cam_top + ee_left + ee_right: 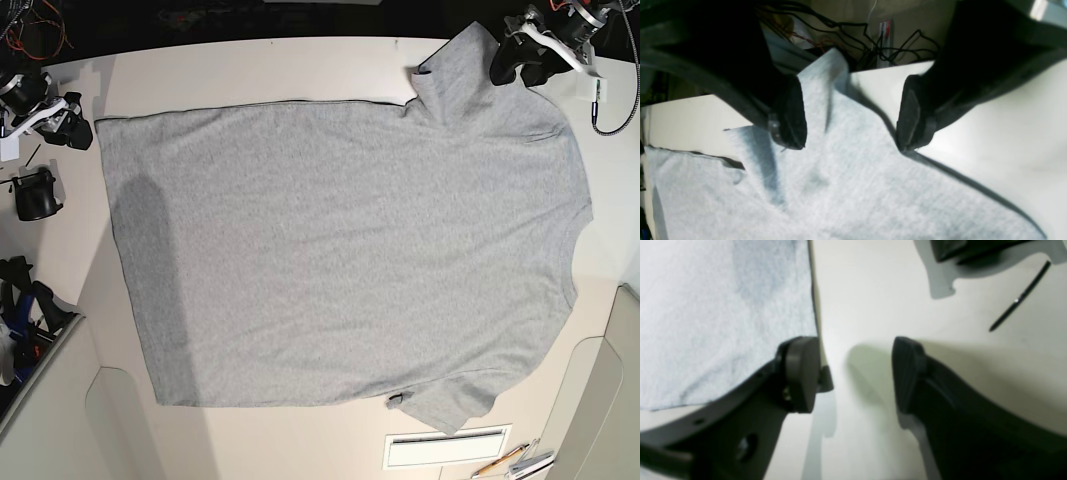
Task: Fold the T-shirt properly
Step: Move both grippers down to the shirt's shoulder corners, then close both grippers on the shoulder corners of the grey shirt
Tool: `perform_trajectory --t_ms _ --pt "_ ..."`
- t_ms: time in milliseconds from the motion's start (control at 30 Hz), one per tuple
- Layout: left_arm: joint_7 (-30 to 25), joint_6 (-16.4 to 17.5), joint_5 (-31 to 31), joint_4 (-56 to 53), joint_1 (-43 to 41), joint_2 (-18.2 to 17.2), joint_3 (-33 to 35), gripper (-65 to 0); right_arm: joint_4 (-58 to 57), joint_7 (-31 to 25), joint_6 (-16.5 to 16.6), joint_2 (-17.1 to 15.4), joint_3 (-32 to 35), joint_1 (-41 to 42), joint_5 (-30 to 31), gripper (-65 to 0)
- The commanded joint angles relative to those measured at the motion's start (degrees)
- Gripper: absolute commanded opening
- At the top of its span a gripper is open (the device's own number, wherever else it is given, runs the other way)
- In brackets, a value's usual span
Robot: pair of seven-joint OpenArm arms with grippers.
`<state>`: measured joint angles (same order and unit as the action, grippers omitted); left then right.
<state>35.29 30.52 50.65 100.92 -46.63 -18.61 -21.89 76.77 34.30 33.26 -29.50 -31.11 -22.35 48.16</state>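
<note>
The table (300,65) is a smooth, off-white, matte surface with rounded cut-outs along its 6 o'clock edge. Beyond its 12 o'clock edge, in the left wrist view, a tangle of black cables (873,40) lies against a tan floor. A thin dark rod (1020,296) rests on the bare tabletop at 2 o'clock in the right wrist view.

The T-shirt (340,250) lies spread flat over the middle of the table, plain side up, heather-grey knit with a fine mottled weave and dark-edged seams. One sleeve points to 1 o'clock, the other to 5 o'clock; the hem runs along 9 o'clock.

My left gripper (851,113) stands at the 1 o'clock sleeve, jaws wide apart, black pads either side of the cloth, holding nothing. My right gripper (853,373) stands at the 10 o'clock hem corner, jaws likewise parted over bare table, one pad just beside the hem edge.
</note>
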Motion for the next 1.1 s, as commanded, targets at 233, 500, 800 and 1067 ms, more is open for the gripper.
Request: perform_trajectory --t_ms 233,500,800,1067 --pt "7.0 -0.7 -2.2 -0.2 -1.0 -0.3 0.5 -18.2 0.6 2.2 0.5 -1.1 -0.2 0.0 3.3 -30.1" --pt "6.9 3.4 -2.2 -0.2 -1.0 -0.3 0.5 -18.2 0.6 2.2 0.5 -0.8 1.7 0.1 3.3 -30.1" --pt "7.0 5.7 -2.2 -0.2 -1.0 -0.3 0.5 -18.4 0.8 3.2 1.1 3.7 2.6 1.2 3.3 -30.3" --pt "7.9 6.9 -2.0 -0.2 -1.0 -0.3 0.5 -39.3 0.8 8.1 1.1 3.7 5.4 4.1 3.7 -42.2"
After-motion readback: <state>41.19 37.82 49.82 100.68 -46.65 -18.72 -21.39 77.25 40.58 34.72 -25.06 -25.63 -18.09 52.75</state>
